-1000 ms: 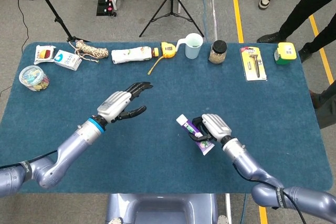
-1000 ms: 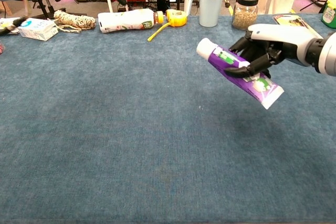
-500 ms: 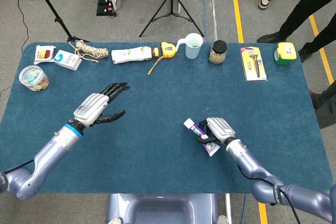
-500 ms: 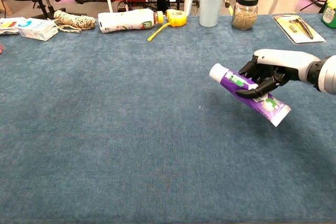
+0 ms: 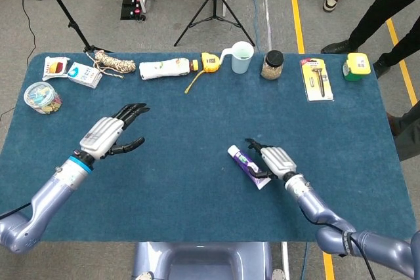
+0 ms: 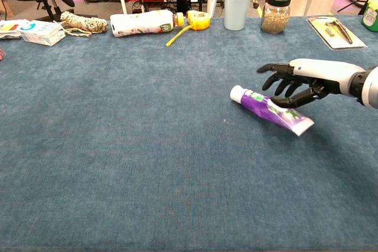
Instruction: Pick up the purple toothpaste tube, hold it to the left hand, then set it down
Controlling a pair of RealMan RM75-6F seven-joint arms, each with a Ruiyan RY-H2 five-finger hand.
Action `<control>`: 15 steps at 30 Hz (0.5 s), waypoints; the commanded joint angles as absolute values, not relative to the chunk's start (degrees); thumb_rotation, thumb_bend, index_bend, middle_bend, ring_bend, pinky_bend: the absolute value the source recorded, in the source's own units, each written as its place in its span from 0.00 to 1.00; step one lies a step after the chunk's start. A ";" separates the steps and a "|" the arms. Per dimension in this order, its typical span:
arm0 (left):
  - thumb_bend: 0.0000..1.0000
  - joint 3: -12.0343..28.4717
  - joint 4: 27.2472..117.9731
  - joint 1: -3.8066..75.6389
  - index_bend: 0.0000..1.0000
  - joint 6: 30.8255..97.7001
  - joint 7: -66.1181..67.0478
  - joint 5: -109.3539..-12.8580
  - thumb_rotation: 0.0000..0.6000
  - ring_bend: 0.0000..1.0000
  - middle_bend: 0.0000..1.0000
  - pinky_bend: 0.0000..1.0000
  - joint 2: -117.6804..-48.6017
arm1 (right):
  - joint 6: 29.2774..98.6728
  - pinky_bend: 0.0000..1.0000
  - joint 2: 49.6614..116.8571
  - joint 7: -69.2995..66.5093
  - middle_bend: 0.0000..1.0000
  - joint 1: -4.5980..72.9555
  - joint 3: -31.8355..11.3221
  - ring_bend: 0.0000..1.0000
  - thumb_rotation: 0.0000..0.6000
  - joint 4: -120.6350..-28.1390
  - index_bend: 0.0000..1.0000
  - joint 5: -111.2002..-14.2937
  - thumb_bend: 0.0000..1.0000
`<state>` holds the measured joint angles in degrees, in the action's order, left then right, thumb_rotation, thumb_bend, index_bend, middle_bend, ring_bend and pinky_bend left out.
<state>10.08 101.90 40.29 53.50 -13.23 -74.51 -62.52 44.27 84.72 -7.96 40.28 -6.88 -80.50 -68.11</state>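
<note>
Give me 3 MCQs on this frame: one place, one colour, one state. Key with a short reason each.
1. Where is the purple toothpaste tube?
A. Lying on the table
B. Inside the pitcher
C. Held in the left hand

2. What colour is the tape measure at the far edge?
A. Red
B. Yellow
C. Green

3. How is the right hand?
A. Clenched round the tube
B. Fingers spread, holding nothing
C. Pressed flat on the jar

Key: 1 A, the chest view shows the tube flat on the blue cloth. 2 B, its case is yellow in both views. 3 B, the fingers are apart above the tube, none closed round it.
</note>
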 commanded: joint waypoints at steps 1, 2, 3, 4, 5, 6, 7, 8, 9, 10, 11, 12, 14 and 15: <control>0.14 10.10 101.83 40.10 0.06 53.74 -13.36 -74.72 0.00 0.00 0.06 0.22 -62.47 | 43.84 0.19 84.38 -7.08 0.15 40.40 -6.94 0.21 0.56 -80.82 0.00 -67.49 0.51; 0.14 10.11 101.80 40.01 0.06 53.86 -13.40 -74.82 0.00 0.00 0.06 0.22 -62.42 | 43.89 0.19 84.33 -6.77 0.15 40.37 -7.01 0.21 0.55 -80.92 0.00 -67.26 0.50; 0.14 10.10 101.79 39.96 0.06 53.89 -13.42 -74.88 0.00 0.00 0.06 0.22 -62.39 | 43.92 0.19 84.25 -6.55 0.15 40.33 -7.02 0.21 0.55 -81.00 0.01 -67.11 0.50; 0.14 10.07 101.76 39.90 0.06 53.90 -13.42 -74.97 0.00 0.00 0.06 0.22 -62.30 | 43.99 0.19 84.01 -6.28 0.17 40.25 -7.06 0.22 0.56 -81.28 0.03 -66.88 0.50; 0.14 10.05 101.70 39.83 0.06 53.94 -13.39 -75.04 0.00 0.00 0.06 0.22 -62.19 | 44.29 0.20 83.75 -5.97 0.19 40.13 -7.16 0.24 0.57 -81.60 0.05 -66.75 0.50; 0.14 10.02 101.64 39.72 0.06 54.04 -13.27 -75.05 0.00 0.00 0.06 0.22 -62.09 | 44.98 0.21 83.44 -5.79 0.21 39.89 -7.40 0.25 0.59 -82.02 0.08 -66.71 0.50; 0.14 10.00 101.61 39.64 0.06 54.13 -13.09 -75.03 0.00 0.00 0.06 0.22 -62.02 | 45.84 0.23 83.28 -5.88 0.24 39.57 -7.78 0.27 0.61 -82.34 0.11 -66.54 0.50; 0.14 9.93 101.57 39.53 0.08 54.23 -12.69 -74.95 0.00 0.01 0.06 0.22 -61.90 | 46.95 0.24 83.10 -5.89 0.27 39.15 -8.16 0.29 0.62 -82.74 0.14 -66.43 0.50; 0.14 9.79 101.55 39.36 0.09 54.33 -11.85 -74.66 0.00 0.01 0.06 0.22 -61.67 | 47.80 0.26 82.81 -5.97 0.29 38.76 -8.45 0.31 0.63 -83.19 0.17 -66.39 0.50; 0.14 9.58 101.61 39.18 0.11 54.42 -10.58 -74.23 0.00 0.02 0.07 0.22 -61.33 | 49.04 0.28 82.39 -6.37 0.31 38.21 -8.99 0.34 0.63 -83.81 0.20 -66.26 0.50; 0.14 9.29 101.81 39.00 0.13 54.48 -8.95 -73.73 0.00 0.03 0.07 0.22 -60.88 | 50.44 0.30 81.92 -6.81 0.33 37.58 -9.48 0.36 0.63 -84.46 0.23 -66.36 0.50; 0.14 8.99 101.98 38.81 0.14 54.56 -7.62 -73.41 0.02 0.04 0.08 0.22 -60.50 | 51.00 0.31 81.55 -7.11 0.35 37.24 -9.63 0.38 0.63 -84.90 0.25 -66.49 0.50; 0.14 8.49 102.70 37.94 0.19 55.96 -3.99 -72.26 0.15 0.07 0.11 0.22 -59.94 | 53.58 0.37 80.33 -7.97 0.38 35.95 -10.33 0.43 0.63 -85.99 0.30 -67.02 0.50; 0.14 8.31 102.83 37.53 0.21 56.73 -2.61 -71.87 0.20 0.09 0.12 0.23 -59.86 | 54.37 0.39 79.95 -8.06 0.40 35.54 -10.41 0.44 0.64 -86.23 0.31 -67.28 0.50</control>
<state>9.09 102.13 38.66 55.05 -6.50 -73.33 -60.71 52.62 81.07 -7.35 36.74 -9.68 -85.20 -66.81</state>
